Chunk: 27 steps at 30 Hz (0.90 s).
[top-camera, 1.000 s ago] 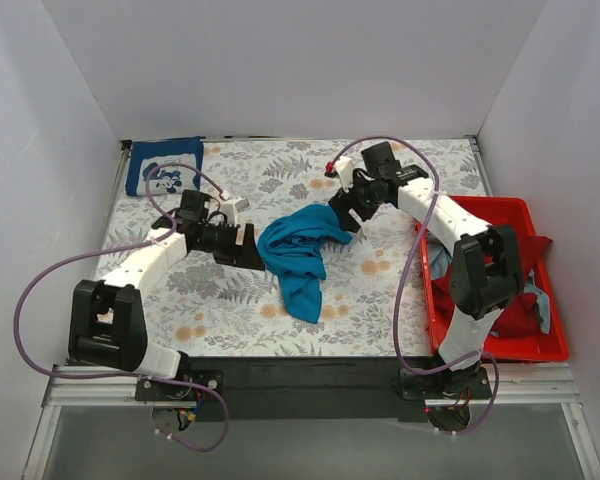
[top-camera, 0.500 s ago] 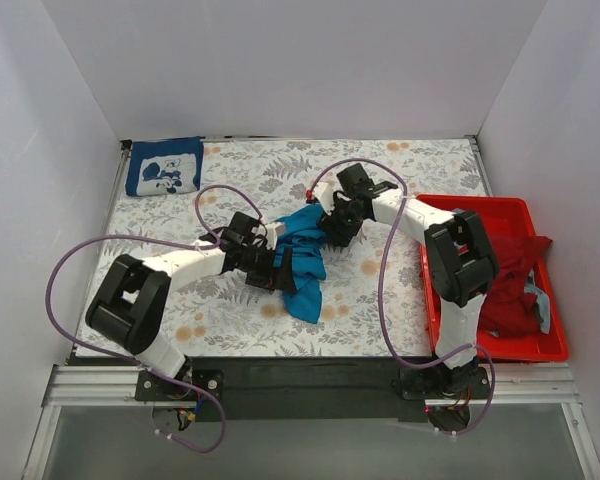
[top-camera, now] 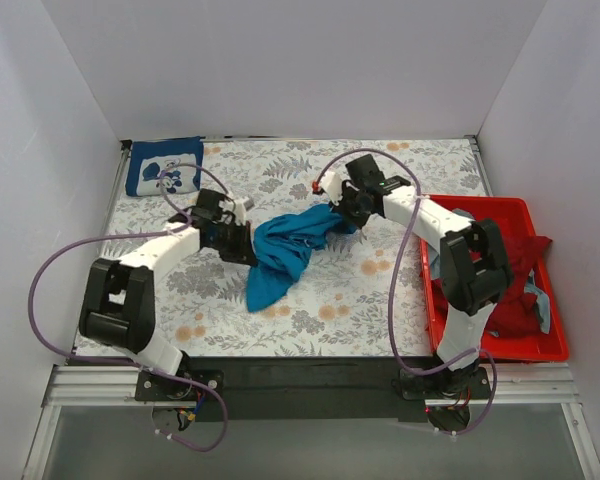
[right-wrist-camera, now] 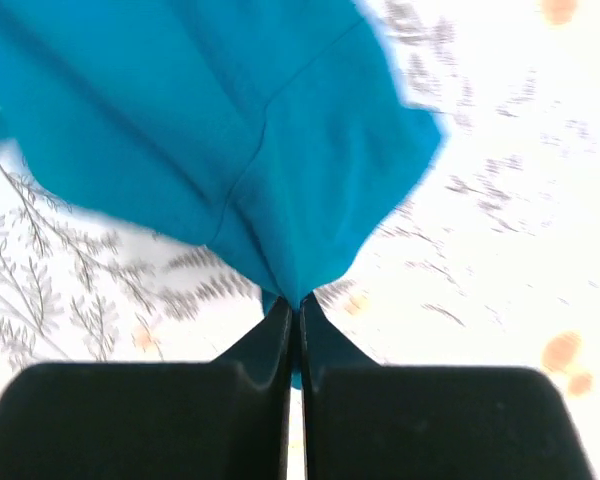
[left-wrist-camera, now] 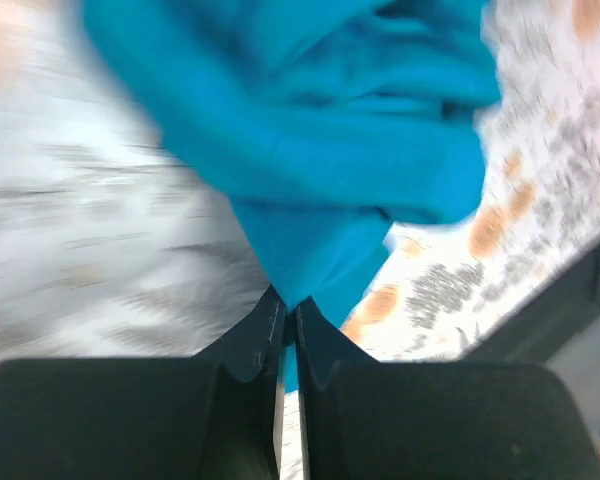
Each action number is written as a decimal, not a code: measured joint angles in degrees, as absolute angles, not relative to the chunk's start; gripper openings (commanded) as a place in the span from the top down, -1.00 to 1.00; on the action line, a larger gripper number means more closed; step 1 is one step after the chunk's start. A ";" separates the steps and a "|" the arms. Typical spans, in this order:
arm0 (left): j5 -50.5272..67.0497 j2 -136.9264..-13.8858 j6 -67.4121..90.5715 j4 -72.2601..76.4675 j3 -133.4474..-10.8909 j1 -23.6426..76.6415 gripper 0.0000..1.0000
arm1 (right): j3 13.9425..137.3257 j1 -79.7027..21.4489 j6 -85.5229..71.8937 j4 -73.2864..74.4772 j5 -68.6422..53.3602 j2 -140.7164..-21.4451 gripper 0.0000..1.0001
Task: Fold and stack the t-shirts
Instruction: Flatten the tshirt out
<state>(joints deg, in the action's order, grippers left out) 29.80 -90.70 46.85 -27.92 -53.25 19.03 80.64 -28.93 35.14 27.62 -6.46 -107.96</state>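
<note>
Over mid-counter point(top-camera: 400, 165), top view: teal t-shirt point(top-camera: 285, 250) bunched, strung between left gripper point(top-camera: 242, 243) and right gripper point(top-camera: 342, 215). Left wrist: jaws pinched on a thin teal fold. Right wrist: same, small bite. Risk: spreading apart likely slips a shallow pinch, and the shirt drops crumpled.

Bright, even light; motion-blurred wrist views

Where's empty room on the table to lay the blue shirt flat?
Bare table along the far edge, between the navy shirt and the right arm, and the front beside the red bin. Crowded centre: left hand and right hand hold the teal shirt.
</note>
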 measured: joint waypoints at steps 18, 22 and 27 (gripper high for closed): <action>26.46 -91.55 12.10 -49.28 -94.17 -23.03 1.00 | 94.85 -15.46 42.54 37.52 -7.70 -92.82 0.97; 28.82 -91.11 7.70 -53.32 -89.84 -23.40 1.00 | 88.16 -15.44 44.16 38.33 -8.97 -87.07 0.97; 31.90 -91.29 5.02 -58.63 -87.02 -23.94 1.00 | 84.71 -15.35 44.21 40.64 -10.28 -85.89 0.97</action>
